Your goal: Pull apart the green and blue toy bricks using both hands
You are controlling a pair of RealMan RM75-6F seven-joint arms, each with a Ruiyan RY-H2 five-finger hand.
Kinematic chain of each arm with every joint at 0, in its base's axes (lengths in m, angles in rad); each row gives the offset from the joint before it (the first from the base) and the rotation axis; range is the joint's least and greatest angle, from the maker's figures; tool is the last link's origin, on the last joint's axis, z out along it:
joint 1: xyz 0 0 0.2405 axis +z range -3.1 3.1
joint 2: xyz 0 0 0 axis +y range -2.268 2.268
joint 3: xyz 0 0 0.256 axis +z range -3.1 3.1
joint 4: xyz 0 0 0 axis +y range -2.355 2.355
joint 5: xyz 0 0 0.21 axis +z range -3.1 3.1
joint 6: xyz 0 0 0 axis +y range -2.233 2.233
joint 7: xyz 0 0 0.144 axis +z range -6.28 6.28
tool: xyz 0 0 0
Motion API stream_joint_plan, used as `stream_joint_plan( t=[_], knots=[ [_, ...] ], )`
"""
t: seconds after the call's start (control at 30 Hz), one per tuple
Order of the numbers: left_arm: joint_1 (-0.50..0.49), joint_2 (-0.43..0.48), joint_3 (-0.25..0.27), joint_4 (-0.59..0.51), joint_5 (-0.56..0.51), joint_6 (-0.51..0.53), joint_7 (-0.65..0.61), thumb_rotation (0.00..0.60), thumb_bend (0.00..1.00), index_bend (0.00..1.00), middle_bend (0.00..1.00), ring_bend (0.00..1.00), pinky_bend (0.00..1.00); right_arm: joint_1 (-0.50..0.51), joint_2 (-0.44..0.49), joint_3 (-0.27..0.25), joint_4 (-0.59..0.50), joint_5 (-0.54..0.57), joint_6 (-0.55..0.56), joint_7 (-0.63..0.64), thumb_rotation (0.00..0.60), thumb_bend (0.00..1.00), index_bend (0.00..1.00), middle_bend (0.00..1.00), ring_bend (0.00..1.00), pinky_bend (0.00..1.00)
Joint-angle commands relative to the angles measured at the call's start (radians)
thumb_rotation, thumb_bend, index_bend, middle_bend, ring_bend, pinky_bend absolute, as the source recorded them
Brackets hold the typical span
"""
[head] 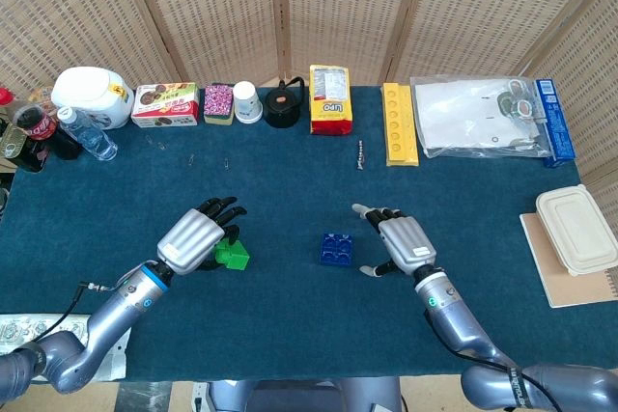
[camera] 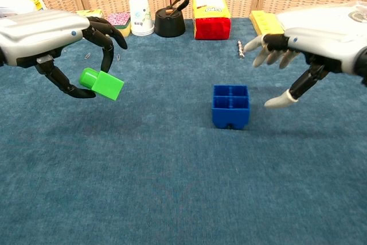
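The blue brick (head: 336, 248) (camera: 230, 105) stands alone on the blue cloth near the middle, hollow side up. My right hand (head: 398, 242) (camera: 298, 32) hovers just right of it with fingers spread, holding nothing. The green brick (head: 231, 256) (camera: 101, 84) is tilted and held off the cloth by the dark fingers of my left hand (head: 196, 237) (camera: 54, 39), well left of the blue one. The two bricks are apart.
Along the far edge stand a white jug (head: 94, 96), snack boxes (head: 165, 104), a paper cup (head: 247, 101), a black kettle (head: 283, 105), a yellow packet (head: 330, 99), a yellow block strip (head: 399, 124) and a plastic bag (head: 478, 118). Bottles (head: 39, 132) stand far left; a lidded container (head: 576, 229) sits right.
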Motion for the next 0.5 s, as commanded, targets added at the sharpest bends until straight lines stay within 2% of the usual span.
stream_joint_plan(
  t=[0.03, 0.2, 0.3, 0.5],
  knots=[
    [-0.014, -0.004, -0.007, -0.015, -0.042, -0.027, 0.051, 0.600, 0.16, 0.29, 0.14, 0.04, 0.17, -0.028, 0.055, 0.008, -0.051, -0.045, 0.033, 0.005, 0.514, 0.18, 0.11, 0.22, 0.21, 0.22],
    [-0.022, -0.019, -0.008, -0.019, -0.099, -0.047, 0.117, 0.600, 0.12, 0.11, 0.07, 0.00, 0.14, -0.068, 0.112, 0.021, -0.100, -0.080, 0.084, 0.015, 0.516, 0.18, 0.11, 0.22, 0.21, 0.22],
    [-0.023, -0.020, -0.012, -0.029, -0.124, -0.045, 0.135, 0.600, 0.11, 0.08, 0.06, 0.00, 0.14, -0.089, 0.132, 0.025, -0.109, -0.095, 0.103, 0.025, 0.514, 0.18, 0.11, 0.22, 0.21, 0.22],
    [0.026, 0.033, -0.011, -0.080, -0.130, 0.042, 0.115, 0.600, 0.10, 0.07, 0.06, 0.00, 0.14, -0.144, 0.154, 0.034, -0.068, -0.125, 0.151, 0.093, 0.517, 0.19, 0.11, 0.23, 0.21, 0.22]
  ],
)
